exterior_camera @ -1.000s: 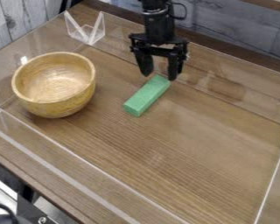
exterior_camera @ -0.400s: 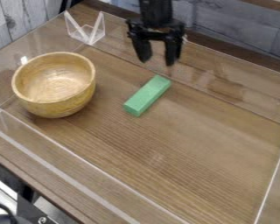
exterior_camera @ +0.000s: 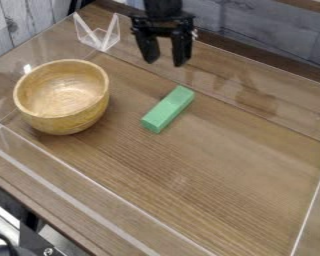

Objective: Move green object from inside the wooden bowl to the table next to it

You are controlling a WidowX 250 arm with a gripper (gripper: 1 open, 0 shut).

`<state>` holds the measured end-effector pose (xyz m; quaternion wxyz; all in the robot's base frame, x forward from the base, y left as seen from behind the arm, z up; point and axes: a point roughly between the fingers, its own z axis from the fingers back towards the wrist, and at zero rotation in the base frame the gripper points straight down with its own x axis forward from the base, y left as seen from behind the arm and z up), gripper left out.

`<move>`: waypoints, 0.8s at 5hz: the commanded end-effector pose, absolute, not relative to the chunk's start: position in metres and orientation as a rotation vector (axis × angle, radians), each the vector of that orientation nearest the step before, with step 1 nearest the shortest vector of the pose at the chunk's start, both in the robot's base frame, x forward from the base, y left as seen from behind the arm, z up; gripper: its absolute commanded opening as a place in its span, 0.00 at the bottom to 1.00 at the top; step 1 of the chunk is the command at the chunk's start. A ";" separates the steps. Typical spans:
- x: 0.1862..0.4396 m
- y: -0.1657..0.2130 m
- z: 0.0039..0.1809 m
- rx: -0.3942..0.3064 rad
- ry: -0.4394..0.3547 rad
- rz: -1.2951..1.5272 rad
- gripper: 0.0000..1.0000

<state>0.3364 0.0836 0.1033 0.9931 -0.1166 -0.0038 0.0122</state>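
Observation:
The green object (exterior_camera: 168, 108), a bright-green bar, lies flat on the table (exterior_camera: 216, 170), just right of the wooden bowl (exterior_camera: 63, 95) and apart from it. Nothing shows in the bowl's pale interior. My gripper (exterior_camera: 164, 52) hangs at the back of the table, above and behind the green bar, well clear of it. Its black fingers point down and stand open with nothing between them.
Clear acrylic walls (exterior_camera: 69, 185) run round the table's edges. A small clear bracket (exterior_camera: 96, 32) stands at the back left corner, just left of the gripper.
The gripper has risen and drawn back to the left, away from the green bar. The bar and the bowl have not moved.

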 end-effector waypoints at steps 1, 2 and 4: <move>0.324 0.100 0.156 -0.218 -0.109 0.004 1.00; 0.321 0.106 0.170 -0.223 -0.103 -0.045 1.00; 0.339 0.120 0.156 -0.186 -0.064 -0.142 0.00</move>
